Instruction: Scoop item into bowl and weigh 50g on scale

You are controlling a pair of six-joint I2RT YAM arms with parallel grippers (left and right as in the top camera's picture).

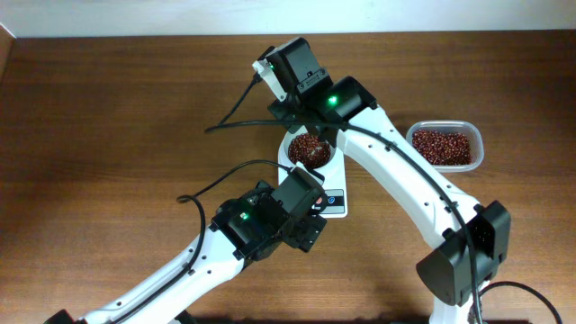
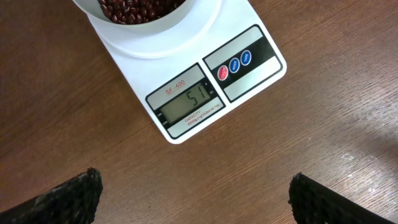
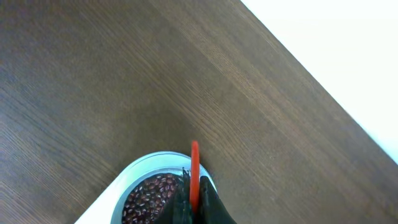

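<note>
Nearest in the overhead view, the left arm (image 1: 180, 270) reaches in from the lower left, its left claw (image 1: 308, 232) just beside the front end of the scale (image 1: 330, 196), while the right arm (image 1: 396, 171) stretches from the lower right to above the bowl (image 1: 312, 151). That bowl sits on the scale and holds dark red beans (image 1: 310, 148); more of them fill a clear tub (image 1: 444, 146) well apart to the right on the wooden surface (image 1: 108, 108). From the left wrist, the left claw's 2 fingertips (image 2: 68, 196) stand wide apart with nothing between them, the scale's display (image 2: 189, 102) reads 51, and 3 round buttons (image 2: 234, 65) sit beside it. From the right wrist, the right claw (image 3: 196, 202) is clamped on a thin red utensil (image 3: 194, 165), seen edge-on over the bowl's rim.
</note>
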